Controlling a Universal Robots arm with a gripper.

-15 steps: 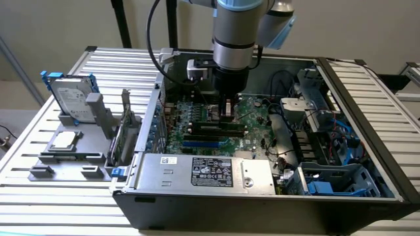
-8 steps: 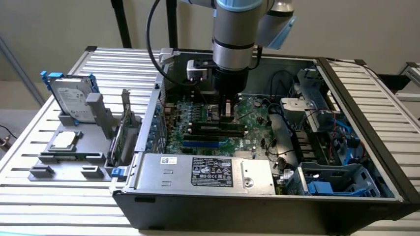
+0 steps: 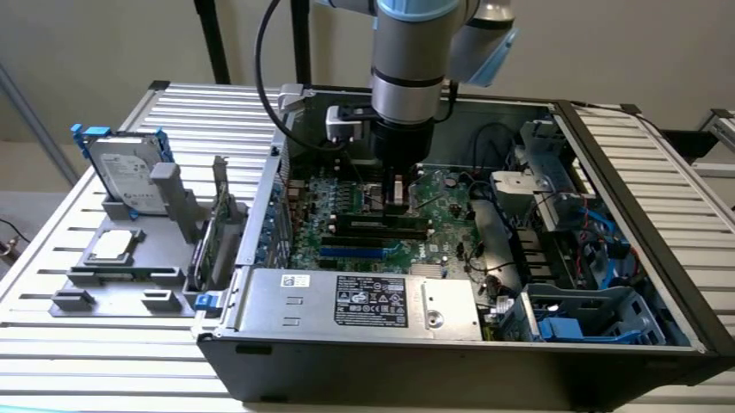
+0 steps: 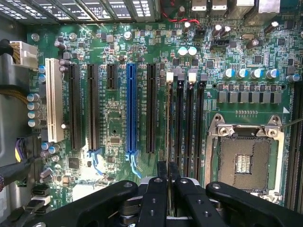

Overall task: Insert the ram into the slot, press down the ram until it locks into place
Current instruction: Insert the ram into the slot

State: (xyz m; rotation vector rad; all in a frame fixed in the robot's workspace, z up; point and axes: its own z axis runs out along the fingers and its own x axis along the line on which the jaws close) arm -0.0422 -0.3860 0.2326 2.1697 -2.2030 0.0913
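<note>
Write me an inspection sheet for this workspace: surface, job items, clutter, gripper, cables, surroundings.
Surface: slatted metal table carrying an open computer case lying on its side.
Job's things: ram seen edge-on between the fingers, lined up along the slot farthest from the CPU socket; whether it is seated cannot be told.
Clutter: grey fixture on the exterior view's left, holding a hard drive, a processor chip and an upright expansion card.
Gripper: gripper down inside the case, shut on the ram.
Cables: black cable beside the arm; blue cables in the case.
Surroundings: pale wall.
</note>
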